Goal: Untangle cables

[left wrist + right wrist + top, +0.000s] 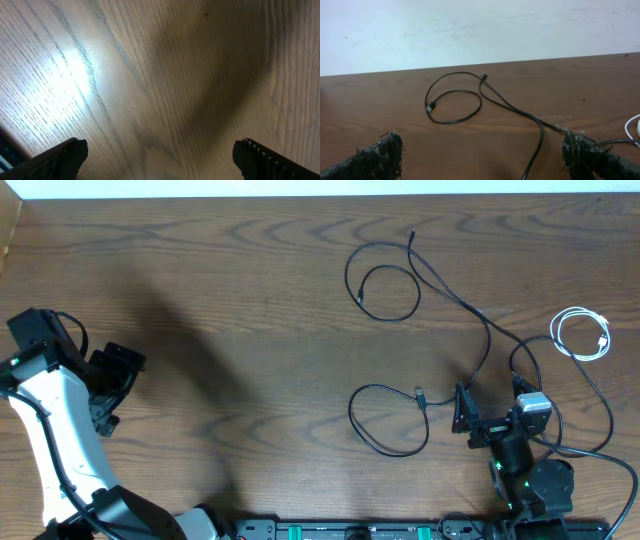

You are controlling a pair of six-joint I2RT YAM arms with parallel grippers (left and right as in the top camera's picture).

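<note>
- The black cables [418, 298] lie loose on the right half of the wooden tabletop [250, 300]. They are thin, dark and limp, with small plug ends.
- One strand curls into a round loop near the far edge. It then runs in a long curve towards the right arm [520, 450].
- A second loop [351, 410] lies nearer the front, to the left of that arm, with a small plug [420, 395] at its top.
- More black strands trail around the right arm's base, crossing one another.
- The white cable [603, 342] sits in a small tidy coil near the right edge, with a black strand passing just beside it.
- The right jaws stand wide, fingers [375, 157] far apart, gripping nothing. A black strand [541, 132] lies on the wood between them.
- The left jaws stand wide over bare wood, fingers [60, 157] spread, well apart from every cable.
</note>
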